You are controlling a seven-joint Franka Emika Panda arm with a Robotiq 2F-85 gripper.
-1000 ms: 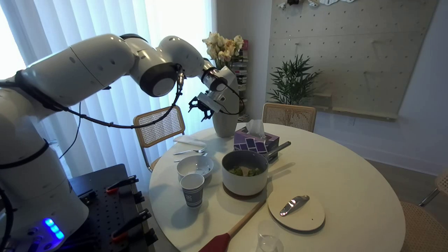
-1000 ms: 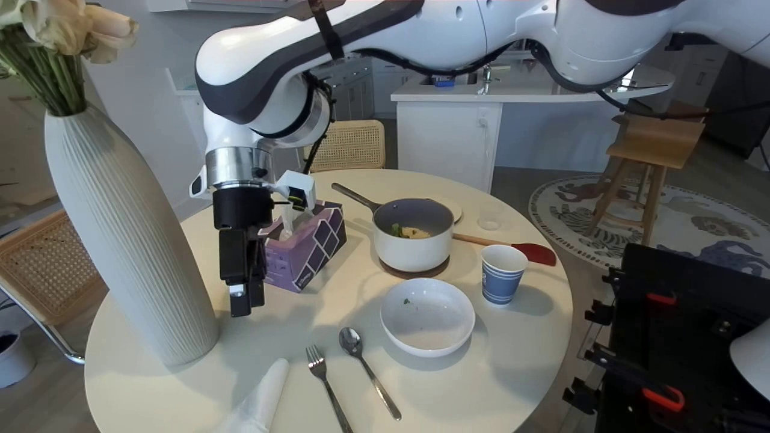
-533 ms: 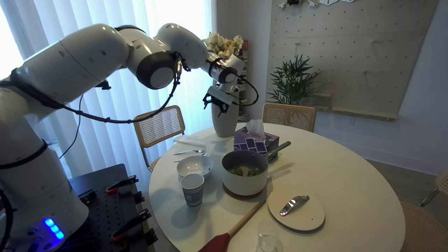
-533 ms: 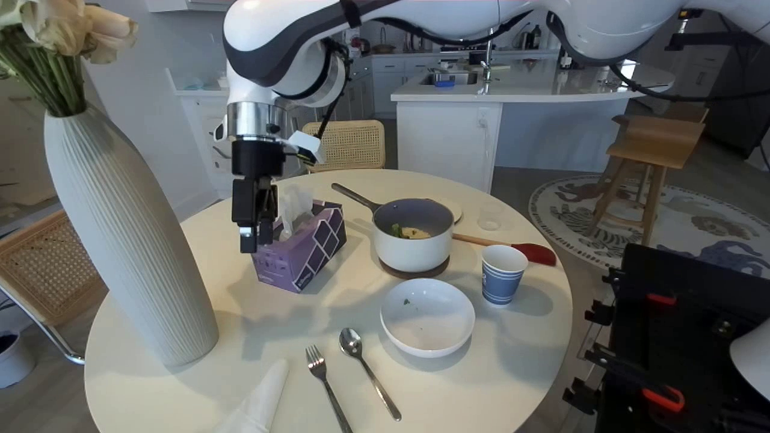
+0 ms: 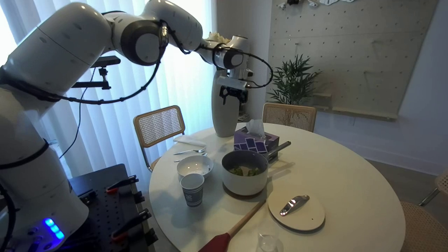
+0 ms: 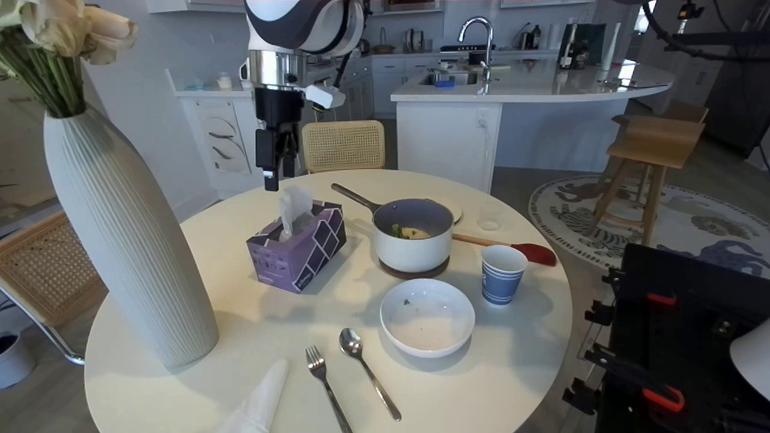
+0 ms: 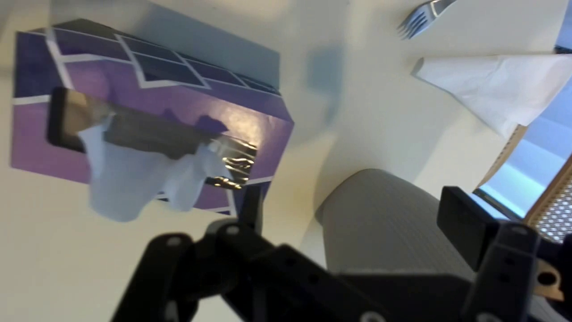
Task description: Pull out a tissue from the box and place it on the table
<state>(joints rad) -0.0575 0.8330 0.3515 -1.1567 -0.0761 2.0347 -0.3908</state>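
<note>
The purple patterned tissue box (image 5: 249,142) stands on the round white table (image 5: 336,168), also in an exterior view (image 6: 295,258) and the wrist view (image 7: 187,96). A white tissue (image 5: 256,128) sticks up from the box's slot; it also shows in an exterior view (image 6: 295,209) and the wrist view (image 7: 129,179). My gripper (image 5: 233,98) is open and empty, pointing down, in the air above the table and higher than the tissue. In the wrist view the fingers (image 7: 357,214) are wide apart, with box and tissue beyond the left finger. Nothing touches the tissue.
A tall vase (image 6: 132,240) with flowers stands near the box and shows between the fingers (image 7: 380,232). A pot (image 6: 412,249) with its handle near the box, a bowl (image 6: 427,319), a cup (image 6: 502,273), cutlery (image 6: 325,379) and a folded napkin (image 6: 258,397) share the table.
My gripper has risen and moved across toward the tissue box, turning a little more upright. It has stayed open. The box and tissue have not moved.
</note>
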